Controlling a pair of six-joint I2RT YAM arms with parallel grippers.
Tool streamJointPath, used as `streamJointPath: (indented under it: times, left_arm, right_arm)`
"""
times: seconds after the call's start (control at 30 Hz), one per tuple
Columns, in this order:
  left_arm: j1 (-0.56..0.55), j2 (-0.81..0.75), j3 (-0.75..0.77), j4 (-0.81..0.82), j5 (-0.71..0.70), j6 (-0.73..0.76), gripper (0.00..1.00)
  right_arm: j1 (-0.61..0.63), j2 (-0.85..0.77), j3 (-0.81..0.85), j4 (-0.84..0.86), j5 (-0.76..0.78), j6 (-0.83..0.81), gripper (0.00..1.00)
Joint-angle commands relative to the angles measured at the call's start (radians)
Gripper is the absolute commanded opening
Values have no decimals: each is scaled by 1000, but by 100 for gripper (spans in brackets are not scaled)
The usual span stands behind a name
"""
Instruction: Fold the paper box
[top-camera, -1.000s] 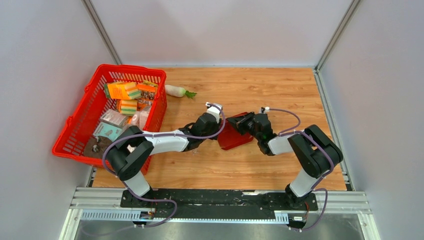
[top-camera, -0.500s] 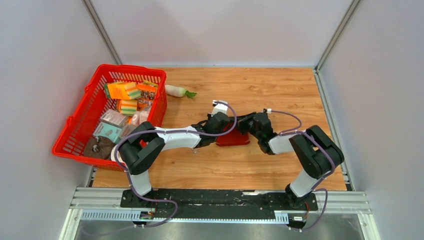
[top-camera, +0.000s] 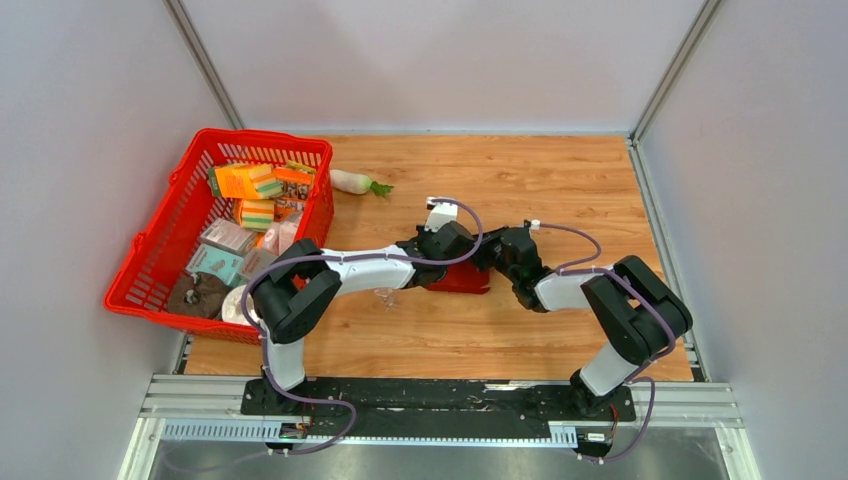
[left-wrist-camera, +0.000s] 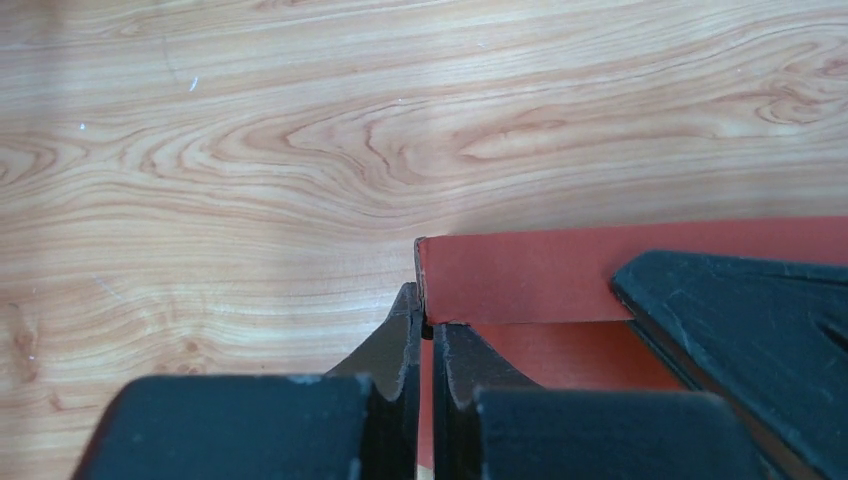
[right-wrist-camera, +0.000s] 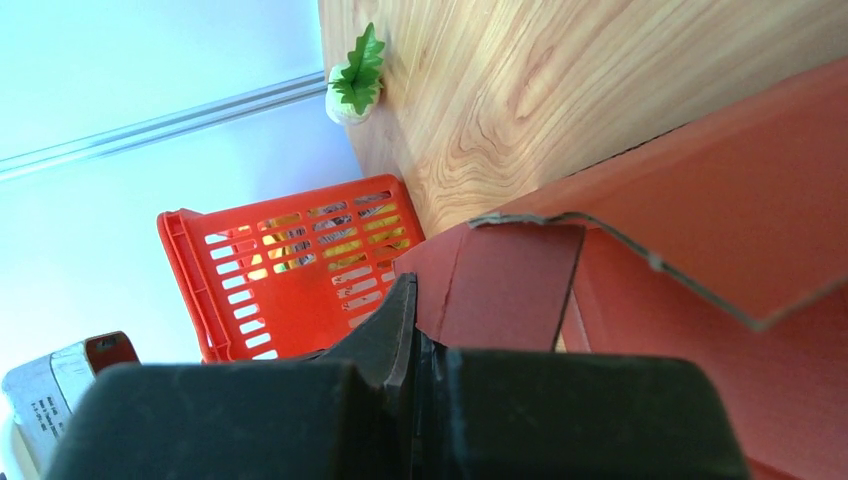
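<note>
Paper box (top-camera: 462, 281) centre frame on wooden table (top-camera: 560, 180), between both grippers. Left gripper (left-wrist-camera: 425, 335) clamped on its wall corner from left; right gripper (right-wrist-camera: 421, 335) pinched on flap from right.

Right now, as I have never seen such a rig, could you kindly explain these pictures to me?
Two robot arms are bolted at the near edge of a wooden table. The wide picture looks down from above; the other two come from a camera on each wrist. The left gripper and the right gripper are both shut on the paper box, a dark red card piece between them. A red basket stands on the left, a white radish beside it.
</note>
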Motion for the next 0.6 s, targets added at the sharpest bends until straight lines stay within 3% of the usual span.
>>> streamJointPath:
  times: [0.0,0.1,0.23,0.3,0.47,0.57]
  left_arm:
    - [23,20,45,-77,-127,-41,0]
    - [23,-43,-39,79,-43,-10,0]
    - [23,-79,-129,219,16,51,25]
    - [23,-74,-119,216,10,64,27]
    - [23,-56,-99,207,-18,82,22]
    - [25,-54,-94,204,-28,93,12]
  right_arm:
    - [54,-43,-33,-90,10,-13,0]
    - [54,-35,-33,-93,12,-1,0]
    - [54,-28,-15,-95,3,-1,0]
    - [54,-26,-12,-95,-2,2,0]
    - [54,-25,-10,-98,-16,14,0]
    - [54,-29,-16,-96,-19,17,0]
